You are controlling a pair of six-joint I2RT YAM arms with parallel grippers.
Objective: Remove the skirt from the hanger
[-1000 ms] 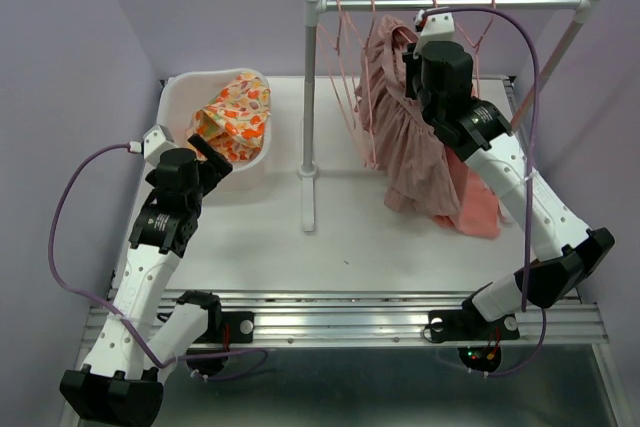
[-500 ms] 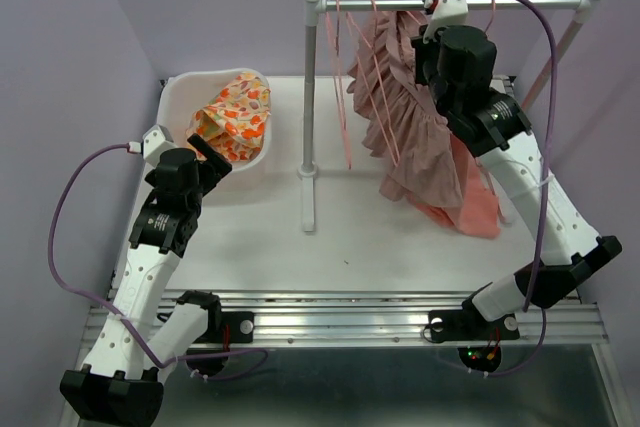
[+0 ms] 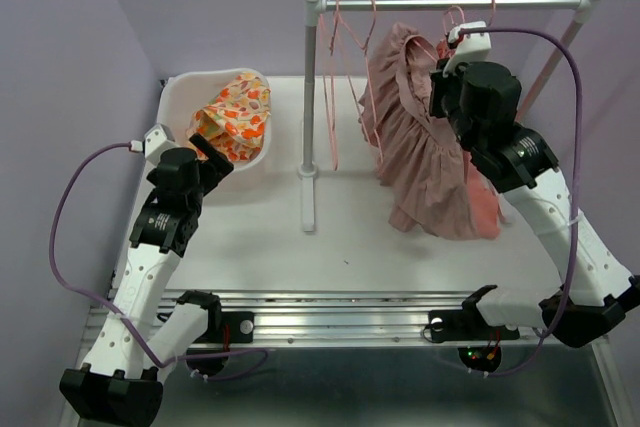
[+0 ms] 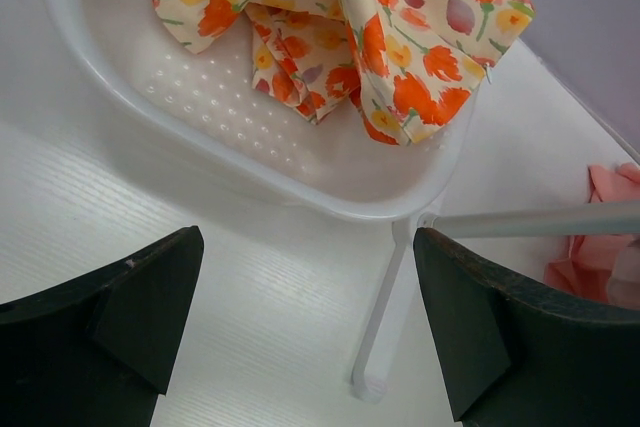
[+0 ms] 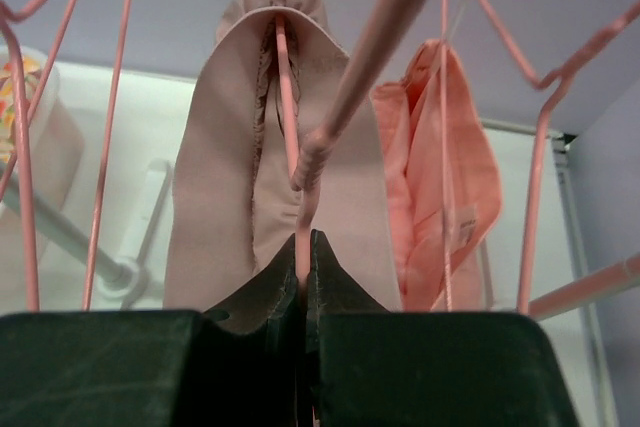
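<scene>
Top external view: right arm (image 3: 530, 177) stretched up to the rail (image 3: 400, 4) over the bench's far right part, left arm (image 3: 160, 237) bent low beside the basket (image 3: 180, 95).
The mauve skirt (image 3: 425, 157) hangs on its pink hanger (image 5: 345, 87) under the rail. Only the right wrist view shows the right gripper (image 5: 303, 247) jaws together, pinching the hanger wire; the left wrist view shows the left gripper (image 4: 305, 287) jaws wide apart, empty.

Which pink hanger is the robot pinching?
The hanger wearing the dusty-pink skirt; the right tool is shut on its wire. The other hangers hang bare or hold coral cloth.
</scene>
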